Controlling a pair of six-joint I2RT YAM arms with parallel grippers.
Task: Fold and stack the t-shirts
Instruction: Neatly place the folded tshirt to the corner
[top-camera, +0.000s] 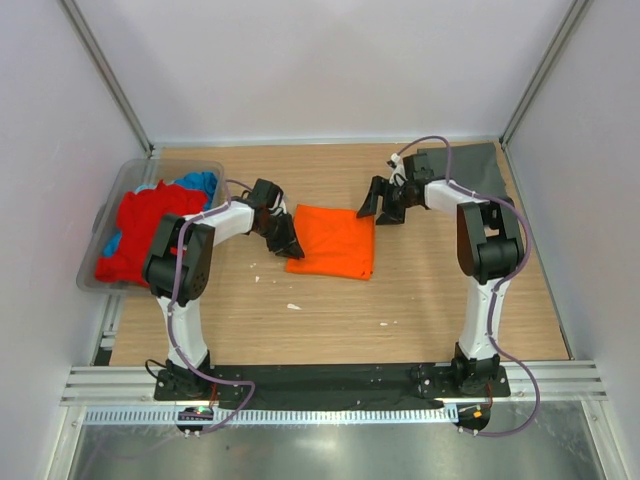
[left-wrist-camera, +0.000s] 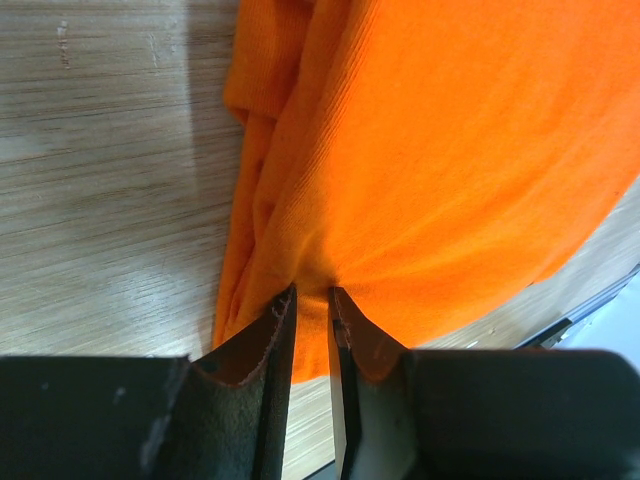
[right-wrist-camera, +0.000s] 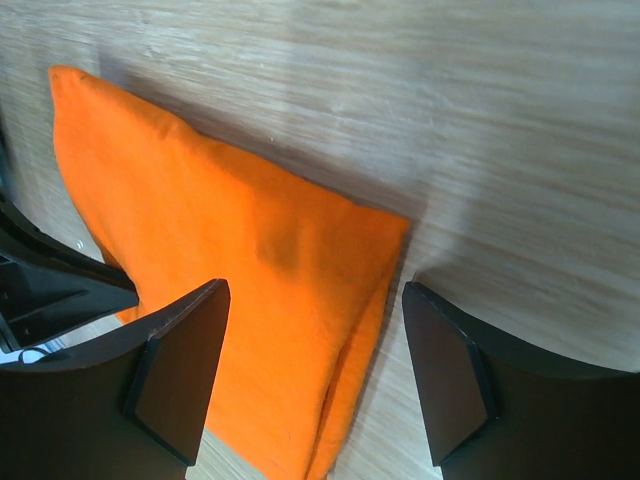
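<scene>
A bright orange t-shirt (top-camera: 333, 242) lies folded into a rectangle on the wooden table (top-camera: 300, 320). My left gripper (top-camera: 291, 248) is at its left edge. In the left wrist view the gripper (left-wrist-camera: 312, 296) is shut on a pinch of the orange cloth (left-wrist-camera: 450, 150). My right gripper (top-camera: 379, 211) is open over the shirt's far right corner. In the right wrist view the gripper (right-wrist-camera: 314, 290) straddles that corner of the shirt (right-wrist-camera: 200, 230) without holding it. A dark grey t-shirt (top-camera: 468, 168) lies flat at the back right. Red (top-camera: 140, 232) and blue (top-camera: 200, 183) t-shirts are heaped in the tub.
The clear plastic tub (top-camera: 118, 190) stands at the table's left edge. White walls and metal posts close in the back and sides. A few small white specks (top-camera: 293, 306) lie on the wood in front of the orange shirt.
</scene>
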